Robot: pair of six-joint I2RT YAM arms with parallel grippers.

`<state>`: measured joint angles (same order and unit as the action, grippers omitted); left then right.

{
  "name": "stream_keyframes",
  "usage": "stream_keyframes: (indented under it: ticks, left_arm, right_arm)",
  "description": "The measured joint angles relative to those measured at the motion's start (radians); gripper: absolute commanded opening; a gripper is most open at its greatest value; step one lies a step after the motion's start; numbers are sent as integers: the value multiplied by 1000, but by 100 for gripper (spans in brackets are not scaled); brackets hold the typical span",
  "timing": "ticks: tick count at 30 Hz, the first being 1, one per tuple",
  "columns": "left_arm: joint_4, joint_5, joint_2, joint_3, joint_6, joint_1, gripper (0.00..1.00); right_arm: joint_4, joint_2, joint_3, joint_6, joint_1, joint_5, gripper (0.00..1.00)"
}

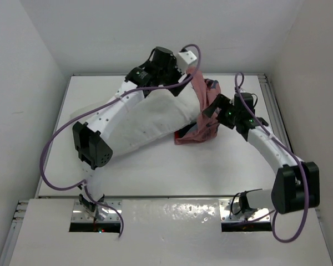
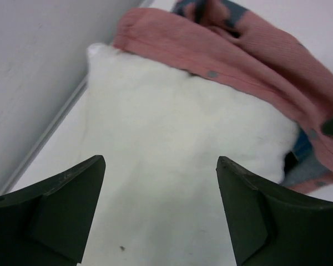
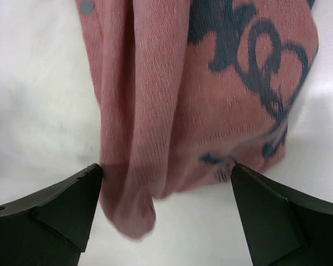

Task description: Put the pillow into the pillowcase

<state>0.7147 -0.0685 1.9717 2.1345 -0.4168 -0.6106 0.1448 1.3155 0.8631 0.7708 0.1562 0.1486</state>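
Observation:
The white pillow (image 1: 150, 124) lies slantwise across the table, and its far right end sits under the bunched pink pillowcase (image 1: 202, 94). My left gripper (image 1: 182, 71) hovers open over the pillow (image 2: 172, 144), nothing between its fingers (image 2: 72, 194), with the pillowcase hem (image 2: 255, 50) ahead of it. My right gripper (image 1: 210, 112) is open over the pillowcase's right side. A loose fold of the pillowcase (image 3: 172, 83), pale pink with dark blue marks, lies between its open jaws (image 3: 166, 166), and neither fingertip clamps it.
The white back wall (image 2: 33, 66) runs close along the left gripper's left side. Purple cables (image 1: 61, 130) loop off both arms. A metal rail (image 1: 271, 105) borders the table's right edge. Bare tabletop (image 1: 172, 172) lies between the pillow and the arm bases.

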Motion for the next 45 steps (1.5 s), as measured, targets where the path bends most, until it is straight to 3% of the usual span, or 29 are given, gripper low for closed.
stream_keyframes:
  ticks: [9, 14, 17, 19, 21, 22, 26, 30, 34, 40, 45]
  left_arm:
    - [-80, 200, 163, 150, 146, 247, 83]
    - [-109, 303, 182, 98, 134, 441, 80]
    - [-118, 353, 219, 68, 79, 536, 74]
    - [-119, 350, 233, 0, 42, 561, 68]
    - [-121, 310, 235, -118, 2, 559, 63]
    - [-115, 280, 235, -188, -18, 549, 60]
    - [-105, 186, 229, -414, -108, 458, 52]
    - [-70, 123, 129, -529, -164, 327, 52]
    - [6, 22, 33, -549, -150, 196, 53]
    - [81, -127, 16, -549, -48, 103, 61]
    - [190, -142, 16, -468, -24, 117, 71]
  right_arm:
    - [13, 309, 354, -27, 13, -59, 98]
    - [2, 446, 470, -25, 29, -64, 95]
    - [10, 529, 508, -13, 48, -55, 92]
    - [14, 566, 513, -8, 65, -44, 84]
    - [14, 587, 516, -3, 82, -35, 75]
    - [14, 597, 523, -2, 90, -31, 65]
    - [23, 647, 611, 11, 106, -13, 42]
    - [47, 737, 742, 19, 105, -3, 20]
    - [61, 842, 878, 18, 90, 22, 6]
    - [11, 945, 988, 11, 98, 116, 5]
    - [-72, 945, 961, -24, 127, 177, 9]
